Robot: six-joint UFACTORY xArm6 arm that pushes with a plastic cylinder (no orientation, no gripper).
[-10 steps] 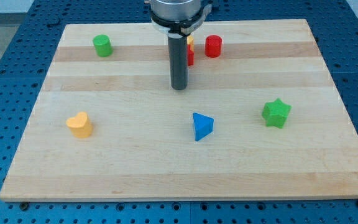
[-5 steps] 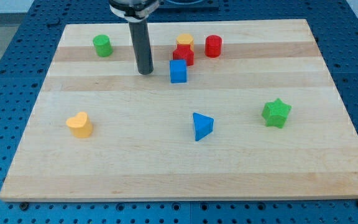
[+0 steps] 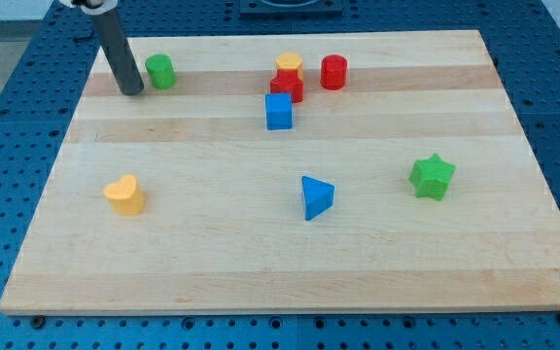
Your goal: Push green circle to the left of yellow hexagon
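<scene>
My tip [image 3: 130,90] sits just left of the green circle [image 3: 160,71], near the board's [image 3: 261,262] top-left corner. The yellow hexagon [image 3: 290,66] is well to the right. The rod carries no claw.

Dark rod entering from view's top-left, leaning slightly, upper part cut off by frame edge. My tip [image 3: 131,91] sitting down on bench [image 3: 261,262] surface near its top-left corner. Tip standing just beside green circle [image 3: 160,71], on its left and a little lower in view; contact not clear. Part of the mount showing at rod's top.
</scene>
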